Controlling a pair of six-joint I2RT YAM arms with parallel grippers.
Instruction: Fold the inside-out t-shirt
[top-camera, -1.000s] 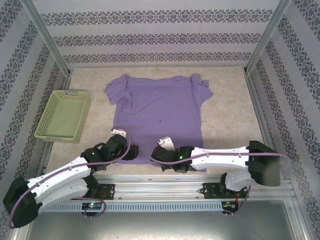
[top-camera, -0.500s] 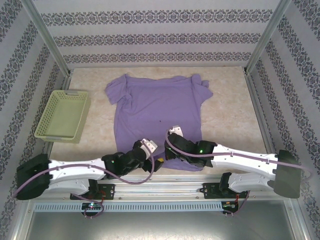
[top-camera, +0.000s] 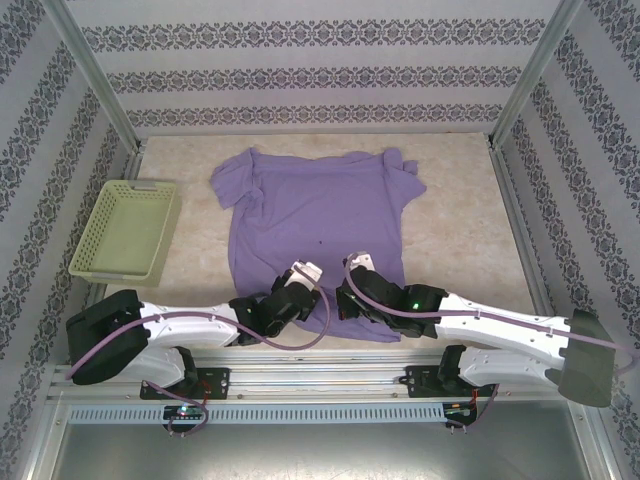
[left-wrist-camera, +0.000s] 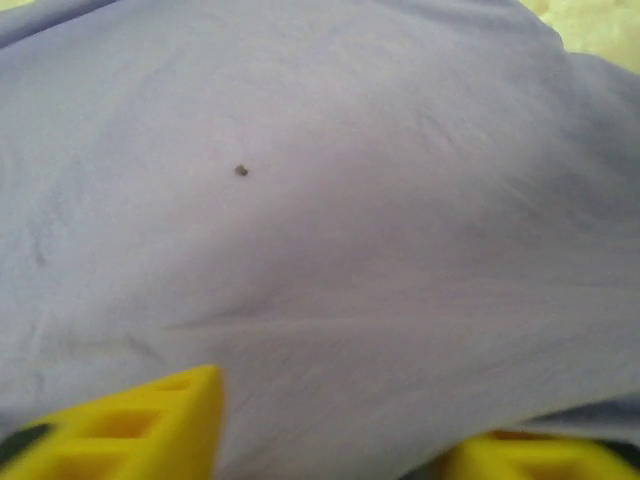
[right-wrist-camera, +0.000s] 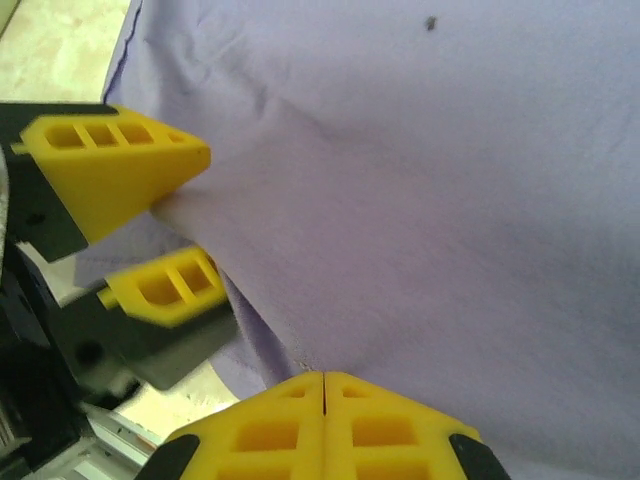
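On the marble-patterned table (top-camera: 460, 230) you have one inside-out t-shirt (top-camera: 315, 215), spread flat with its plain face up, its collar toward the far wall and its two short sleeves (top-camera: 232, 182) splayed at the far corners. One dark speck (left-wrist-camera: 241, 170) marks the cloth near its middle. One yellow-green basket (top-camera: 125, 232) sits at the table's left edge, apart from the shirt. Two arms reach in to the near hem, their wrists close together. Your left gripper (right-wrist-camera: 195, 225) has its two yellow fingers still apart, closing on a raised fold of the hem. Just beside it, your right gripper (right-wrist-camera: 325, 385) has its two fingers pressed tip to tip at the hem's edge; you cannot tell whether any cloth is caught between them.
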